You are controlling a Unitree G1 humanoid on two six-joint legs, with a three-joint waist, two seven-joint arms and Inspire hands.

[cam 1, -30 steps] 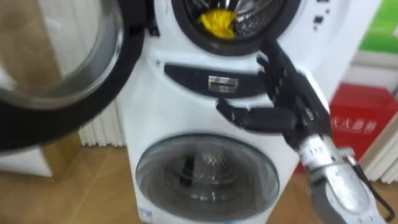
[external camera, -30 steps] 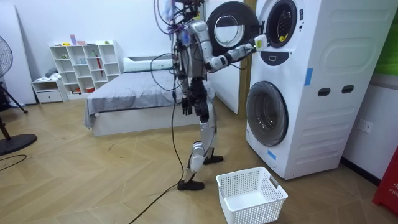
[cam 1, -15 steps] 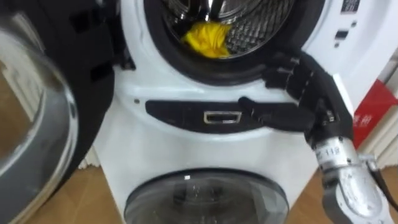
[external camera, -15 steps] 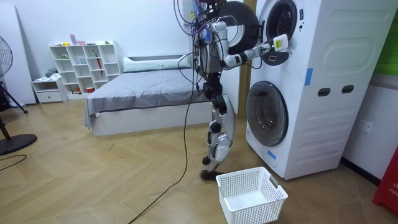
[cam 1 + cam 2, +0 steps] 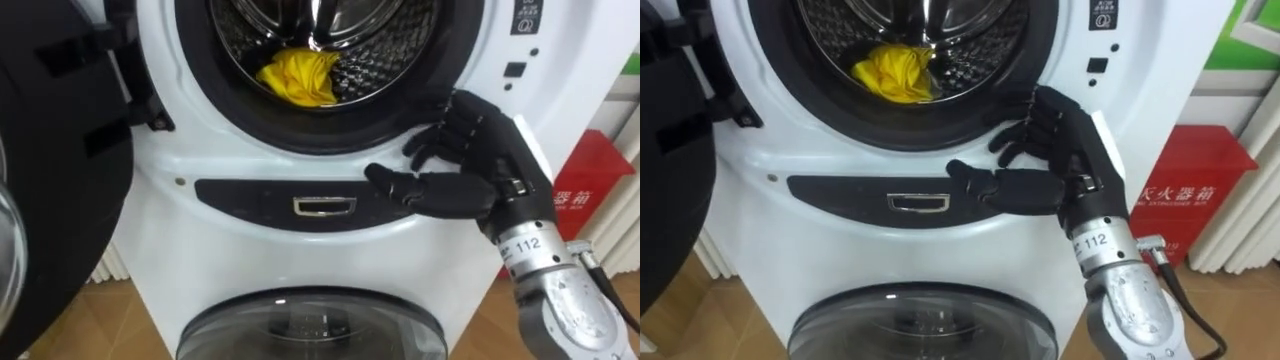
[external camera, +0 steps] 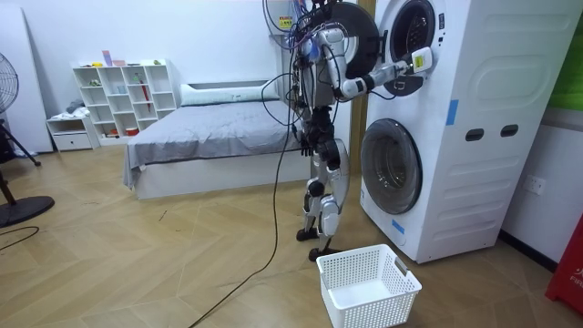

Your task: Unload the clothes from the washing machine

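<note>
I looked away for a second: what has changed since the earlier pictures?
The robot has stepped closer to the washing machine, and its right hand has come forward to the lower right rim of the open top drum, open and holding nothing. The yellow cloth still lies in the drum, and the white basket still stands on the floor.

The robot stepped closer to the washing machine (image 6: 474,91), and its right hand (image 5: 470,165) moved forward to the upper drum's rim (image 5: 300,142).

Black robot hand (image 5: 485,165); silver wrist with a white printed label.
</note>
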